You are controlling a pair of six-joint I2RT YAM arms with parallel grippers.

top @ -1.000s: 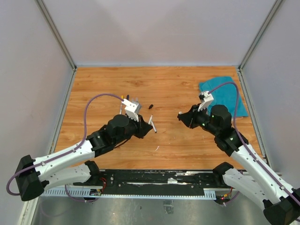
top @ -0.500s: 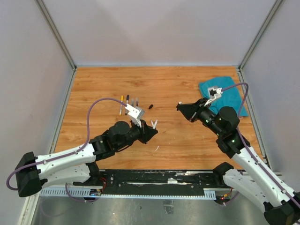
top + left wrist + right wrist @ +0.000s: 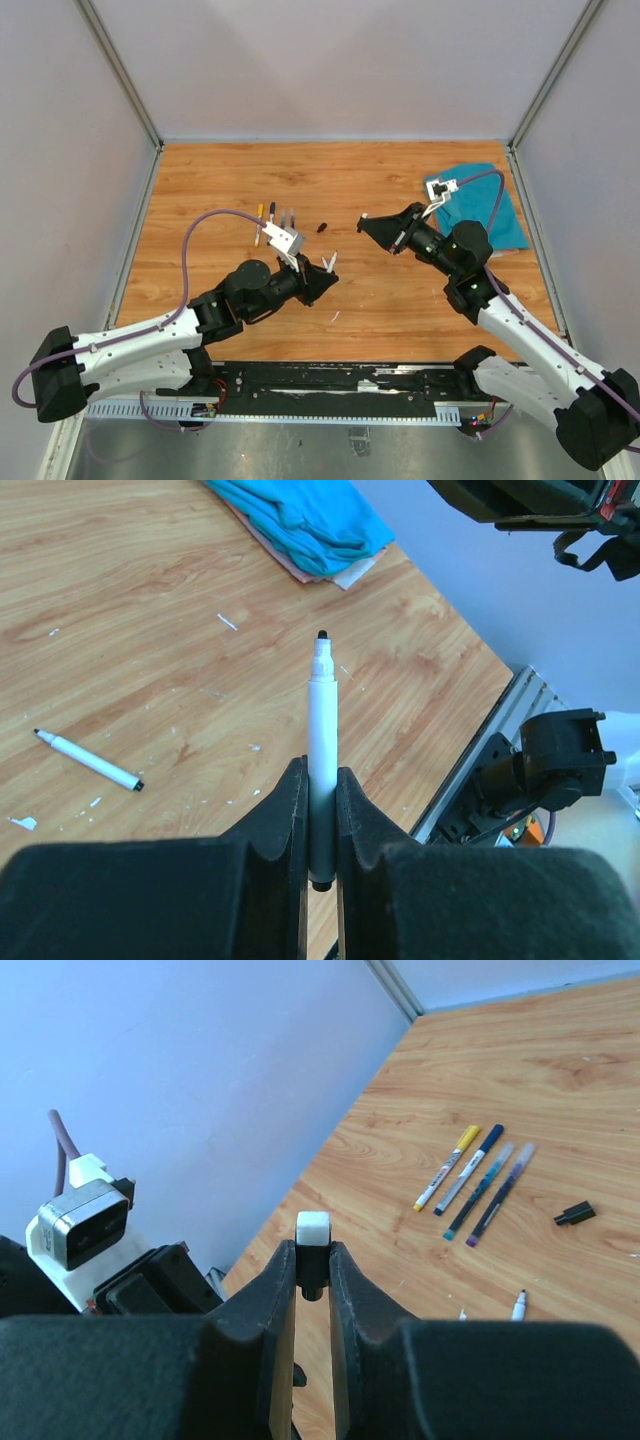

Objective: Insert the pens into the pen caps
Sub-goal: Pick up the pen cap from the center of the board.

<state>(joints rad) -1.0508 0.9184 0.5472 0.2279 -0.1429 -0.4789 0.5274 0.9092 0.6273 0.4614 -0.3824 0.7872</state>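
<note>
Two grasps set: left end effector [image 3: 321,772] clamps pen [image 3: 322,700], right end effector [image 3: 312,1250] clamps cap [image 3: 313,1227]; mating step, next likely needs tip-to-cap alignment.

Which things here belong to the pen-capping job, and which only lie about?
Job: held white pen in left gripper; white-topped cap in right gripper; four coloured pens in a row; loose black cap; loose white pen.
Lying about: blue cloth; pale scraps.
</note>
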